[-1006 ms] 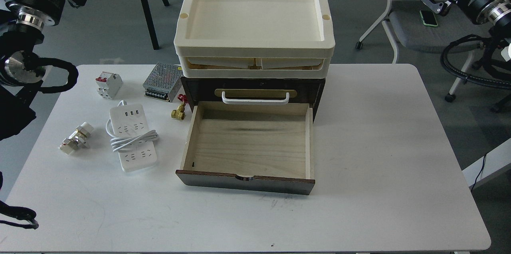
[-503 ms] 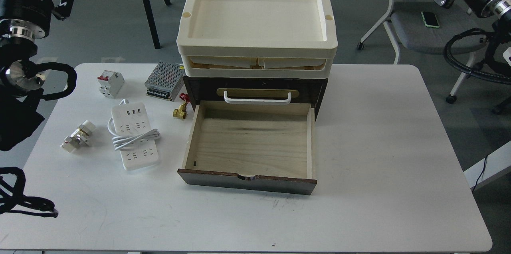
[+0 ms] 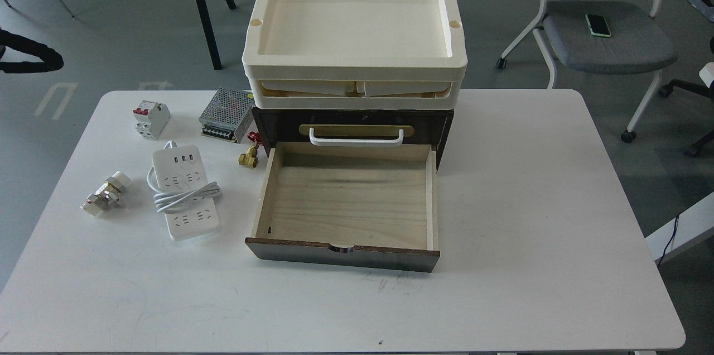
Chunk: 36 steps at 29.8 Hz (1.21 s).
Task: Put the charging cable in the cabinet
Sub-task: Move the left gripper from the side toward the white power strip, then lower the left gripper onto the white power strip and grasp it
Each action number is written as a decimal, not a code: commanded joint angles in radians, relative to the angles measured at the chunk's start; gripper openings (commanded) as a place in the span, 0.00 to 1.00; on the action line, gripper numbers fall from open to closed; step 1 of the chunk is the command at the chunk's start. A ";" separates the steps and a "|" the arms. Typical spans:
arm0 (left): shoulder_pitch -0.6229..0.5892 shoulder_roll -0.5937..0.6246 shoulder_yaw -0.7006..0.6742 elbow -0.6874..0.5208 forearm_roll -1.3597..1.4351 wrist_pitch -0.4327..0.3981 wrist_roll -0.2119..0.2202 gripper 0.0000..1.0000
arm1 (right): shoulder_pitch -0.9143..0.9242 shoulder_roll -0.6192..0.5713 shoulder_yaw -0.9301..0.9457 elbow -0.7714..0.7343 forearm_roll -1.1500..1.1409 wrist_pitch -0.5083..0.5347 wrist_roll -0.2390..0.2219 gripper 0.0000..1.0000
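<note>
- Head view: cable [image 3: 184,192] lies flat on table [image 3: 530,204], just left of the open drawer [image 3: 346,198] of cabinet [image 3: 351,126], not touching it.
- Drawer looks empty, so nothing is placed yet.
- Neither end effector is in frame; only a bit of left arm [image 3: 28,56] shows at the edge, so grip state is unknown.
- Likely a light, rigid plastic block with a smooth, maybe slippery shell; the cord coil is soft and could slip loose.
- Best hold is probably across the narrow width, at the coiled middle.

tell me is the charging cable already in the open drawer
No, the charging cable lies on the table left of the cabinet's open drawer, which holds nothing.
</note>
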 commanded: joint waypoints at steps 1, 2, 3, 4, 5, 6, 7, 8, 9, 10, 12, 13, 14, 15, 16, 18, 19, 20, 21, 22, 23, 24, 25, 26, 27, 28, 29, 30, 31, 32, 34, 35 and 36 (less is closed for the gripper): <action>0.001 0.209 0.148 -0.209 0.429 0.001 0.000 1.00 | -0.007 -0.037 -0.001 -0.001 0.000 0.000 0.000 1.00; 0.001 0.258 0.185 -0.247 0.561 0.001 0.000 1.00 | -0.008 -0.041 -0.003 -0.001 0.000 0.000 0.000 1.00; 0.001 0.297 0.213 -0.273 0.682 0.001 0.000 1.00 | -0.013 -0.045 -0.001 -0.001 0.000 0.000 0.000 1.00; 0.004 0.337 0.239 -0.295 0.829 0.001 0.000 1.00 | -0.022 -0.048 -0.001 -0.001 0.000 0.000 0.000 1.00; 0.006 0.363 0.260 -0.301 0.973 0.001 0.000 1.00 | -0.031 -0.050 -0.001 -0.001 0.000 0.000 0.000 1.00; 0.007 0.377 0.282 -0.301 1.092 0.001 0.000 1.00 | -0.039 -0.053 -0.001 -0.001 0.000 0.000 0.000 1.00; 0.009 0.382 0.312 -0.292 1.219 0.001 0.000 0.99 | -0.053 -0.054 -0.001 -0.003 0.000 0.000 0.002 1.00; 0.009 0.380 0.349 -0.281 1.316 0.001 0.000 0.99 | -0.067 -0.054 -0.001 -0.007 0.002 0.000 0.000 1.00; 0.009 0.379 0.395 -0.260 1.409 0.006 0.000 0.99 | -0.085 -0.054 -0.001 -0.009 0.002 0.000 0.002 1.00; 0.009 0.376 0.427 -0.241 1.476 0.035 0.000 0.99 | -0.099 -0.054 -0.001 -0.010 0.008 0.000 0.002 1.00; 0.009 0.342 0.489 -0.200 1.545 0.116 0.000 0.99 | -0.128 -0.054 -0.003 -0.009 0.028 0.000 0.002 1.00; 0.012 0.311 0.509 -0.176 1.551 0.144 0.000 0.99 | -0.136 -0.054 -0.003 -0.009 0.035 0.000 0.002 1.00; 0.015 0.273 0.532 -0.140 1.554 0.162 0.000 0.99 | -0.142 -0.054 -0.003 -0.009 0.038 0.000 0.002 1.00; 0.018 0.236 0.550 -0.105 1.558 0.169 0.000 0.99 | -0.145 -0.054 -0.001 -0.010 0.040 0.000 0.002 1.00; 0.019 0.207 0.564 -0.085 1.564 0.169 0.000 0.99 | -0.145 -0.054 -0.001 -0.010 0.040 0.000 0.002 1.00; 0.023 0.152 0.583 -0.057 1.612 0.173 0.000 0.99 | -0.147 -0.056 -0.001 -0.012 0.040 0.000 0.002 1.00; 0.027 0.129 0.587 -0.045 1.639 0.175 0.000 0.99 | -0.147 -0.056 -0.001 -0.012 0.040 0.000 0.002 1.00; 0.032 0.101 0.590 -0.024 1.665 0.175 0.000 0.99 | -0.147 -0.057 -0.001 -0.012 0.040 0.000 0.002 1.00; 0.039 0.075 0.589 0.001 1.686 0.175 0.000 0.99 | -0.147 -0.062 -0.001 -0.012 0.040 0.000 0.002 1.00; 0.044 0.055 0.589 0.019 1.697 0.176 0.000 0.99 | -0.148 -0.064 -0.001 -0.012 0.040 0.000 0.000 1.00; 0.047 0.038 0.590 0.036 1.702 0.176 0.000 0.99 | -0.150 -0.067 -0.001 -0.012 0.040 0.000 0.002 1.00; 0.050 0.029 0.590 0.050 1.702 0.176 0.000 0.99 | -0.154 -0.068 -0.001 -0.013 0.040 0.000 0.002 1.00; 0.056 0.023 0.590 0.064 1.702 0.176 0.000 0.99 | -0.160 -0.068 -0.001 -0.013 0.040 0.000 0.002 1.00; 0.067 0.017 0.590 0.076 1.703 0.176 0.000 0.99 | -0.162 -0.068 -0.001 -0.013 0.040 0.000 0.002 1.00; 0.082 0.006 0.590 0.098 1.703 0.179 0.000 0.99 | -0.163 -0.068 -0.001 -0.013 0.040 0.000 0.002 1.00; 0.098 -0.015 0.590 0.130 1.703 0.184 0.000 0.98 | -0.166 -0.068 -0.001 -0.013 0.040 0.000 0.002 1.00; 0.108 -0.041 0.590 0.171 1.703 0.184 0.000 0.98 | -0.167 -0.068 -0.001 -0.013 0.040 0.000 0.002 1.00; 0.116 -0.066 0.590 0.211 1.703 0.186 0.000 0.97 | -0.168 -0.067 -0.003 -0.013 0.040 0.000 0.002 1.00; 0.118 -0.091 0.590 0.255 1.700 0.190 0.000 0.95 | -0.168 -0.065 -0.001 -0.013 0.040 0.000 0.002 1.00; 0.119 -0.111 0.592 0.286 1.700 0.196 0.000 0.94 | -0.168 -0.064 -0.003 -0.013 0.040 0.000 0.002 1.00; 0.128 -0.129 0.592 0.305 1.700 0.210 0.000 0.91 | -0.168 -0.061 -0.003 -0.013 0.040 0.000 0.002 1.00; 0.136 -0.131 0.590 0.305 1.694 0.215 0.000 0.90 | -0.168 -0.061 -0.003 -0.013 0.040 0.000 0.002 1.00; 0.141 -0.132 0.590 0.305 1.693 0.218 0.000 0.89 | -0.168 -0.061 -0.003 -0.013 0.040 0.000 0.002 1.00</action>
